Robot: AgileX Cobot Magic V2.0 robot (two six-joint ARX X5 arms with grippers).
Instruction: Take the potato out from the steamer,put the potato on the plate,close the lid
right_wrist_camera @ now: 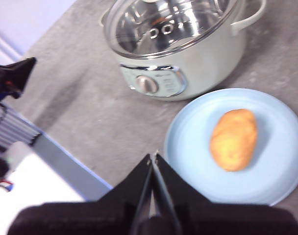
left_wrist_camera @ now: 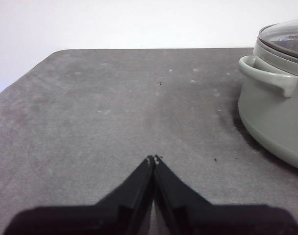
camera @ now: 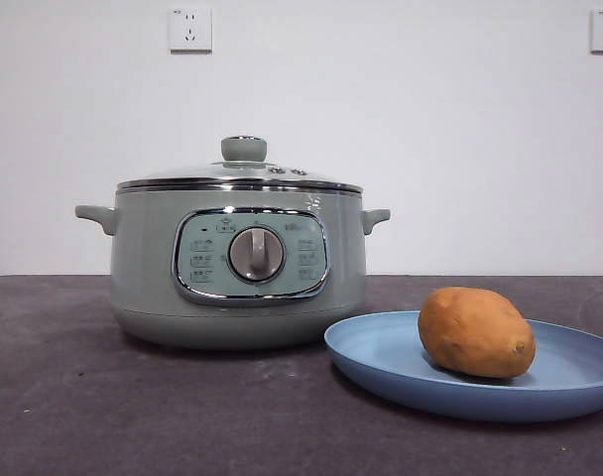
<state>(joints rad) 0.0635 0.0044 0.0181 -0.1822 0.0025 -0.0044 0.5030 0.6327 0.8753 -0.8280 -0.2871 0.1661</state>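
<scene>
On the dark grey desk (camera: 133, 416), the steamer (camera: 240, 268) stands at the left of the front view, its control panel (camera: 250, 255) and silver dial (camera: 255, 254) facing the camera. The lid (camera: 240, 177) sits closed on its rim, the pale green knob (camera: 243, 149) upright at 12 o'clock. At about 4 o'clock from the steamer and close beside its base lies the plate (camera: 401, 372), and the potato (camera: 476, 332) rests on it, near the plate's middle. Two wall sockets (camera: 190, 29) show high on the white wall.

The left hand (left_wrist_camera: 153, 159) is pressed closed and empty above bare desk, the steamer's side handle (left_wrist_camera: 266, 81) off at its 2 o'clock. The right hand (right_wrist_camera: 153, 157) is likewise closed on nothing, hanging above the desk just beside the plate's edge.
</scene>
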